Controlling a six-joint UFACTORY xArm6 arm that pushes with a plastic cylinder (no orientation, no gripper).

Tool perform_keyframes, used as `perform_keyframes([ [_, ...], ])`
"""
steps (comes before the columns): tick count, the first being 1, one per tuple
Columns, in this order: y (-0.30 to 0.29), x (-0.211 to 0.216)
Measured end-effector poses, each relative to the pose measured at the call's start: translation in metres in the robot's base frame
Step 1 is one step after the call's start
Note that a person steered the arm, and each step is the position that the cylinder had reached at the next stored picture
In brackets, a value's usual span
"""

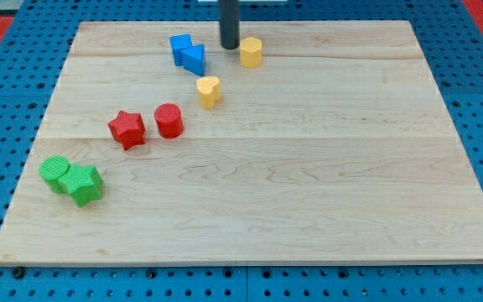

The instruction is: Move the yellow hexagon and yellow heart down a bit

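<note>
Standing with no jaws to open, my tip sits just left of the yellow hexagon, not visibly touching.

Pale wooden bench, smooth, visible grain, faint satin sheen. Matt plastic-looking blocks throughout: yellow hexagon, yellow heart, red star. Ridged top on the green cylinder. Dark matt rod, my tip. Blue perforated sheet underneath, slightly glossy.
</note>
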State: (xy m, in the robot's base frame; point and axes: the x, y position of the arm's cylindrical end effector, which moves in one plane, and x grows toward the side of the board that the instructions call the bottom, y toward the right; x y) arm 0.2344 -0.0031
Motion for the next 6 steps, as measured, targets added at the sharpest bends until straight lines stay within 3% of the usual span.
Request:
perform_keyframes([
  [1, 0.046, -0.009],
  [3, 0.016, 0.044],
  [6, 0.003, 0.034],
])
